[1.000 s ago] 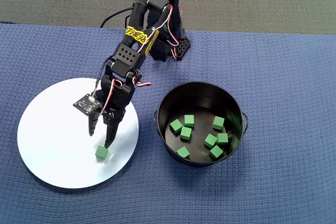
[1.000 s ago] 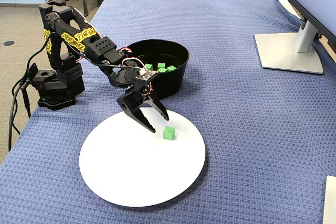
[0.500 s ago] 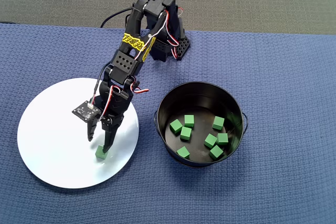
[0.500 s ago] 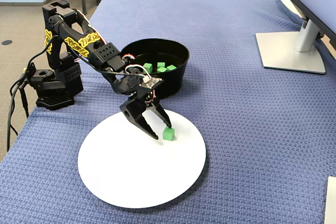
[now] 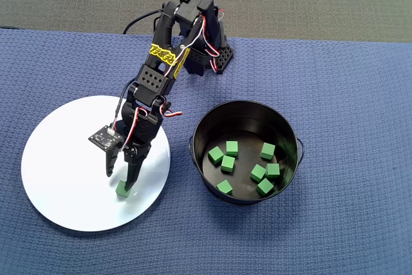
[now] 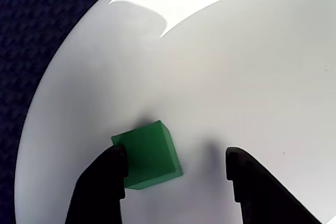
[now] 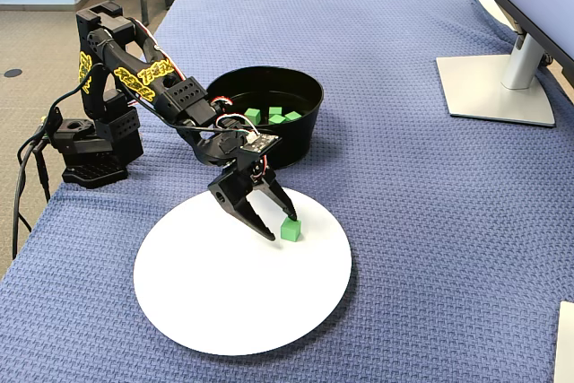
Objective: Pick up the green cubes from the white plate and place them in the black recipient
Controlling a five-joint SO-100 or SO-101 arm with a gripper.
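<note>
Overhead view: end effector point(image 5: 119, 181) lowered since a second ago — spread wide around last plate cube point(image 6: 148, 154), unclamped.

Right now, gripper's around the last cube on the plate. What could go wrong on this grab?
1. In the wrist view the green cube sits skewed against one fingertip, the other well clear; closing the gripper may rotate or squirt it out.
2. The white plate looks smooth; the cube could slide.
</note>
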